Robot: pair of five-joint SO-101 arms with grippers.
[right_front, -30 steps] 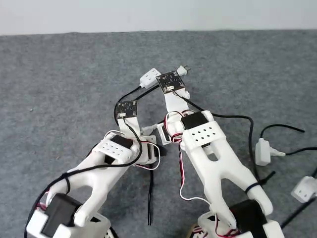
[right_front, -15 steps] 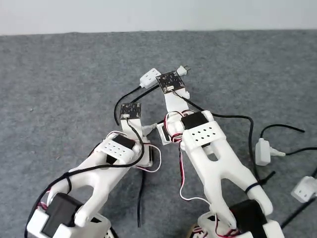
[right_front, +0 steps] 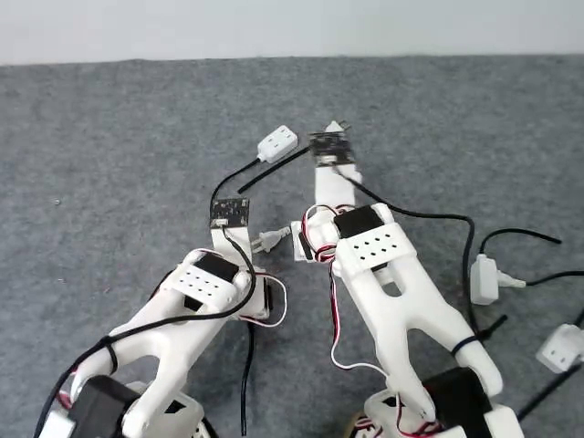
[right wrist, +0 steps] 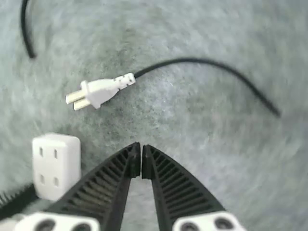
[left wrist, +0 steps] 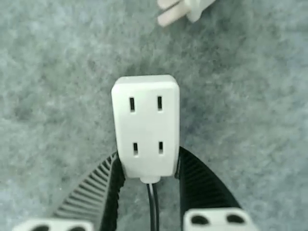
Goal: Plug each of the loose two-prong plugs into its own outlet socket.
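Observation:
My left gripper is shut on a white outlet block with two pairs of slots, gripped at its cable end just above the grey carpet. Beyond the block lies a loose white two-prong plug. My right gripper is shut and holds nothing, its tips close over the carpet. Just past them lies a white plug on a black cable, and beside them an outlet block with a black ribbed finger at its corner. In the high view a white plug lies between the two arms.
Another white outlet block with a black cable lies at the back, ahead of both arms. Two more white cord ends and black cables lie at the right. The carpet at the far left and the back is bare.
The left arm's wrist has drawn back slightly and turned, uncovering the white plug between the arms. The right arm's wrist has rolled. The black cable under the left arm has swung left.

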